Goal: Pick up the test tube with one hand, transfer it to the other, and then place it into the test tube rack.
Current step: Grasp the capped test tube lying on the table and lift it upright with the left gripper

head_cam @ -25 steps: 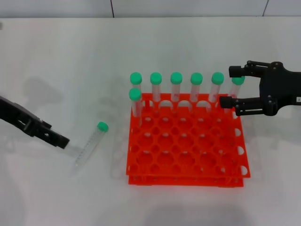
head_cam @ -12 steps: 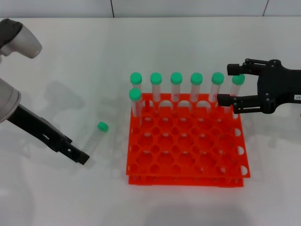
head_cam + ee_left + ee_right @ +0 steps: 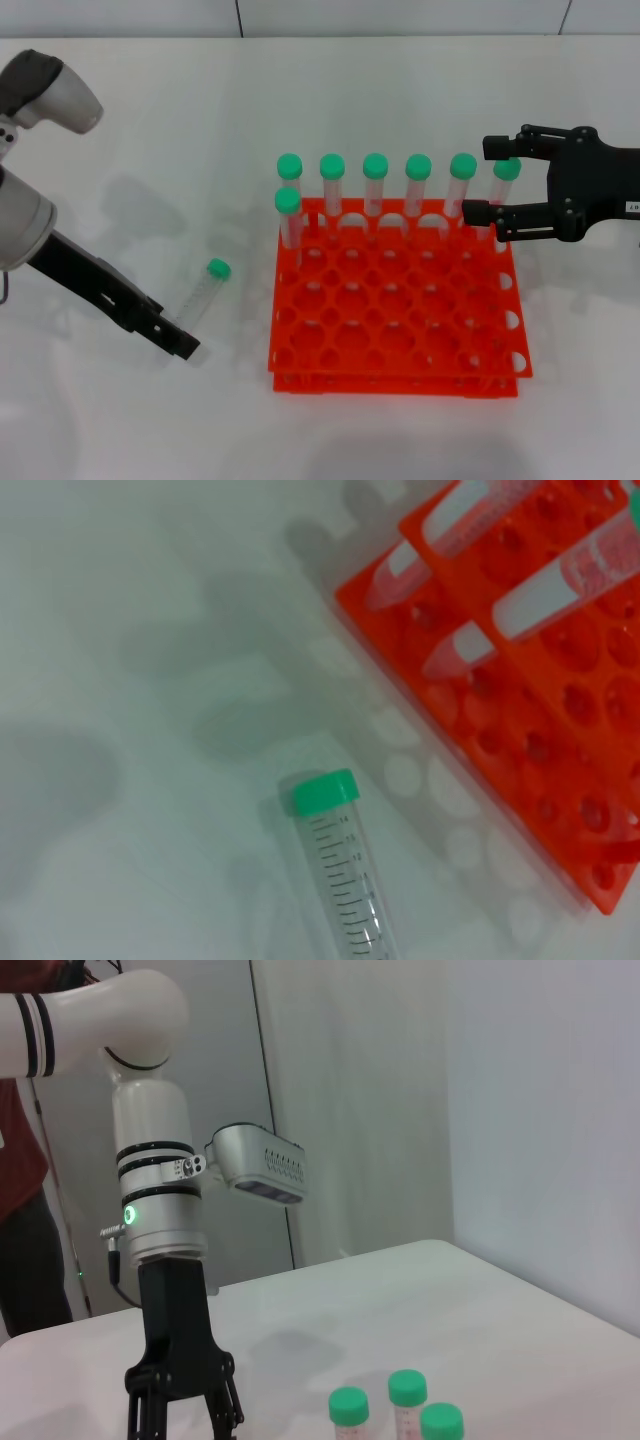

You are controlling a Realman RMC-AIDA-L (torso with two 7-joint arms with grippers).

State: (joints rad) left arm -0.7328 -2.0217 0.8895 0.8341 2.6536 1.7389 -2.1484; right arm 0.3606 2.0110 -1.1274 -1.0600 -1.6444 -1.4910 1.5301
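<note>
The test tube, clear with a green cap, lies on the white table left of the rack; the left wrist view shows it close up. My left gripper is low over the tube's bottom end and hides it, with its fingers apart as the right wrist view shows. The orange-red test tube rack holds several green-capped tubes along its back rows. My right gripper hovers open at the rack's back right corner, level with the caps, with one capped tube showing between its fingers.
The rack's front rows of holes are unfilled. The rack's near corner lies close to the lying tube in the left wrist view. Bare white table spreads behind the left arm.
My left arm has swung in from the left edge, and its gripper has moved right and forward to the tube's bottom end. The right gripper has stayed in place.
</note>
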